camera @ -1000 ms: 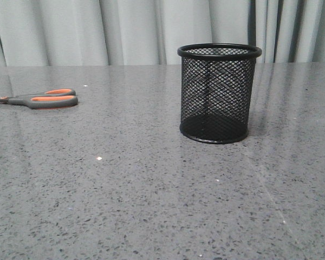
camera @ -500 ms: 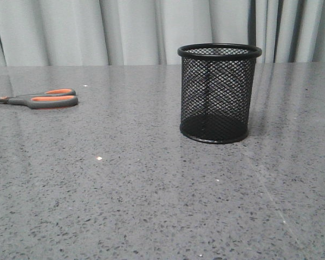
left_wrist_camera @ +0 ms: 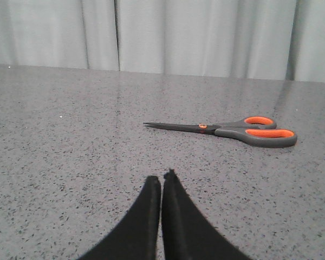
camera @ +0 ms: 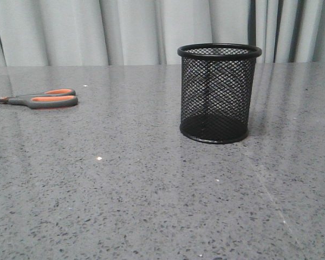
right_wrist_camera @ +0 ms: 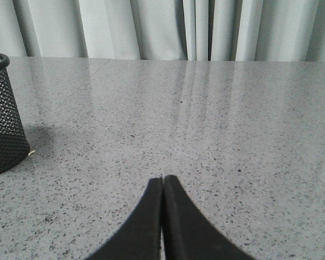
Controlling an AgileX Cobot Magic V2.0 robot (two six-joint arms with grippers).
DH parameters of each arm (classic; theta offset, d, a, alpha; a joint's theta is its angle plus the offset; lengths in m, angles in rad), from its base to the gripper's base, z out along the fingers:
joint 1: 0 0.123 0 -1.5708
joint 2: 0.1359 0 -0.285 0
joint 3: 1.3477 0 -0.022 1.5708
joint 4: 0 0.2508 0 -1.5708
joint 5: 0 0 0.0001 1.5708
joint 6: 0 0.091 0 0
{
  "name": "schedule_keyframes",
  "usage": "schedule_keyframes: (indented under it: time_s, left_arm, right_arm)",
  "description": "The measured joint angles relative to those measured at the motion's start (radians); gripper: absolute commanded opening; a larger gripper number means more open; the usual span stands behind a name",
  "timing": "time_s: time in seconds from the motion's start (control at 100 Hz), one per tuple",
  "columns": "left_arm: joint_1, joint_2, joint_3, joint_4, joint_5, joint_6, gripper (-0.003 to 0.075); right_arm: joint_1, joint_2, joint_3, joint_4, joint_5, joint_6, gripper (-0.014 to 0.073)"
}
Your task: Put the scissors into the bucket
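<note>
now | scissors (camera: 40, 99) flat on table | bucket (camera: 219, 93) upright | both grippers pressed together, empty

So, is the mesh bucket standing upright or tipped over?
Upright. In the front view the bucket stands on its round base on the table, rim level on top, and it looks empty.

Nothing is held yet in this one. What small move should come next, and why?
Probably the left gripper should open and ease forward toward the scissors. Its fingers are pressed together, holding nothing, and the scissors lie flat on the table ahead of it, apart from the upright bucket. The right gripper is also shut and faces bare tabletop beside the bucket.
</note>
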Motion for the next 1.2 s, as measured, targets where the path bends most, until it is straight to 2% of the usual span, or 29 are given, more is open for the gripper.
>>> schedule_keyframes:
  time_s: [0.23,0.44,0.63,0.77,0.94,1.05,1.2]
  left_arm:
    - [0.000,0.000,0.000,-0.118,-0.009,0.000,-0.0020]
    - [0.000,0.000,0.000,-0.213,-0.009,0.000,-0.0020]
    - [0.000,0.000,0.000,-0.430,-0.023,0.000,-0.0020]
    - [0.000,0.000,-0.002,-0.568,-0.046,0.000,-0.0020]
    - [0.000,0.000,-0.072,-0.562,-0.004,0.011,-0.0020]
    - [0.000,0.031,-0.199,-0.487,0.052,0.011,-0.0020]
    - [0.000,0.208,-0.419,-0.364,0.190,0.017,-0.0020]
  right_arm:
    - [0.000,0.000,0.000,0.054,-0.030,0.000,-0.0066]
    - [0.000,0.000,0.000,0.246,-0.062,0.000,-0.0066]
    - [0.000,0.000,0.000,0.385,-0.087,0.000,-0.0066]
    - [0.000,0.000,-0.002,0.415,-0.101,0.000,-0.0065]
    - [0.000,0.000,-0.083,0.399,-0.039,0.002,-0.0050]
    - [0.000,0.028,-0.193,0.355,0.021,0.002,-0.0050]
    - [0.000,0.182,-0.371,0.283,0.118,0.002,-0.0050]
